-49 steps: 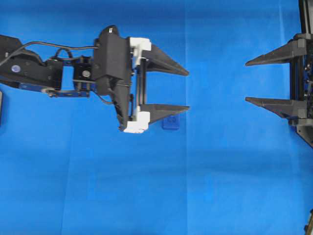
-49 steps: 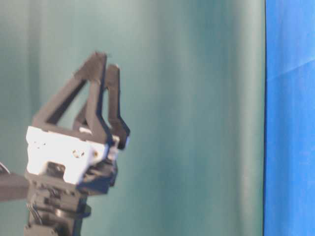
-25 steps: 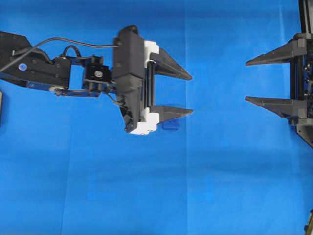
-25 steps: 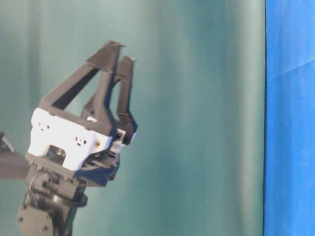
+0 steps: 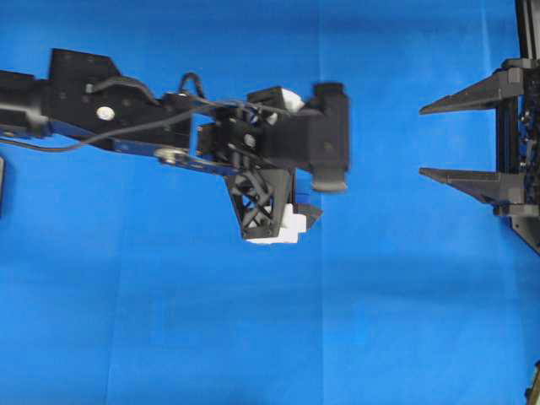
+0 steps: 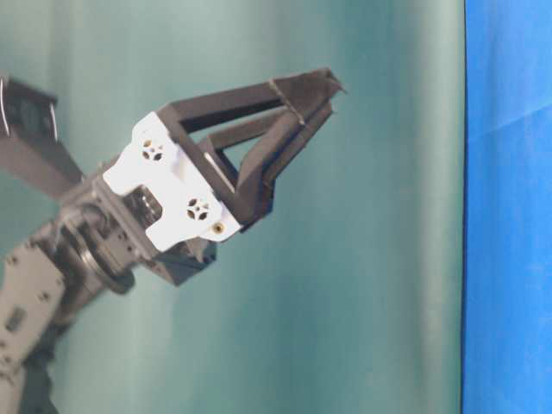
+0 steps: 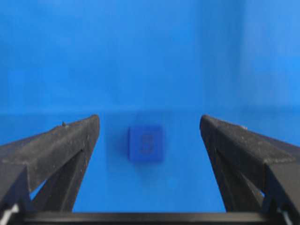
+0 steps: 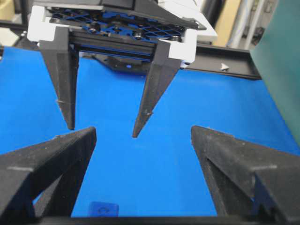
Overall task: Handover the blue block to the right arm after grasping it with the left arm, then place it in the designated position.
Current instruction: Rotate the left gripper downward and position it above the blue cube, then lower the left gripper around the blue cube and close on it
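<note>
Overhead, blue cloth (image 5: 253, 337) covers the bench; the left arm (image 5: 126, 126) spans the upper middle and hides the block, while the right claw (image 5: 460, 139) gapes at the right edge.

At table level, a green curtain (image 6: 379, 259) backs the left claw (image 6: 323, 90).

Left wrist: the blue block (image 7: 146, 143) sits centre frame between spread, released fingers (image 7: 56, 150), untouched.

Right wrist: the block is cut off at the bottom edge.

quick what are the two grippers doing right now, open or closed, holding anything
Left gripper, white-bracketed with black wedge fingers: open, empty, pointing down over the small dark-blue cube.
Right gripper, black-bracketed: open, empty.
</note>
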Motion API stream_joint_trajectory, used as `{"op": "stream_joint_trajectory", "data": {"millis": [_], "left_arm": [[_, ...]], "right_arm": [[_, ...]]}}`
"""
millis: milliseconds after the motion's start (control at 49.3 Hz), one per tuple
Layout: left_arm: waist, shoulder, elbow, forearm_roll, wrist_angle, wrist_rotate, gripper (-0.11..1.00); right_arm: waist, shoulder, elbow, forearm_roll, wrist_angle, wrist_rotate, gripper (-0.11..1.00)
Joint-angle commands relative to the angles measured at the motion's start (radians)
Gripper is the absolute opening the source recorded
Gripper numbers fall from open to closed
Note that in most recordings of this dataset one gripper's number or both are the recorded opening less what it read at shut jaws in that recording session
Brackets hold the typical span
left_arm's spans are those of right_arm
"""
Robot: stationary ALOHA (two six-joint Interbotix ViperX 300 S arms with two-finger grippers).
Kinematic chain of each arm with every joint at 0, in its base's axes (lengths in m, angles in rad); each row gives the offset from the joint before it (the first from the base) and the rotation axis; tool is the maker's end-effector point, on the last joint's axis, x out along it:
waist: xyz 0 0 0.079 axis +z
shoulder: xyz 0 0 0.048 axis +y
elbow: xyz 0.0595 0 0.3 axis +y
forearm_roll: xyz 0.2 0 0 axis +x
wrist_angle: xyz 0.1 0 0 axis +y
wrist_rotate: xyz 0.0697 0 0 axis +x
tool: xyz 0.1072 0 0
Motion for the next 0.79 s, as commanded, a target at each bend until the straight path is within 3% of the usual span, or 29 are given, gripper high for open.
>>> {"op": "stream_joint_trajectory", "data": {"millis": [0,203,771], "left_arm": [[-0.011,0.005,-0.089,0.005,0.098,0.028,0.92],[-0.025,0.044,-0.187,0.003,0.207,0.054,0.92],[-0.023,0.041,-0.181,0.005,0.212,0.049,0.92]], "right_arm": [[0.0,0.006,-0.028,0.003,-0.005,0.002,0.95],[0.0,0.008,-0.028,0.003,0.0,0.002,0.95],[-0.002,0.008,-0.035,0.003,0.005,0.003,0.95]]}}
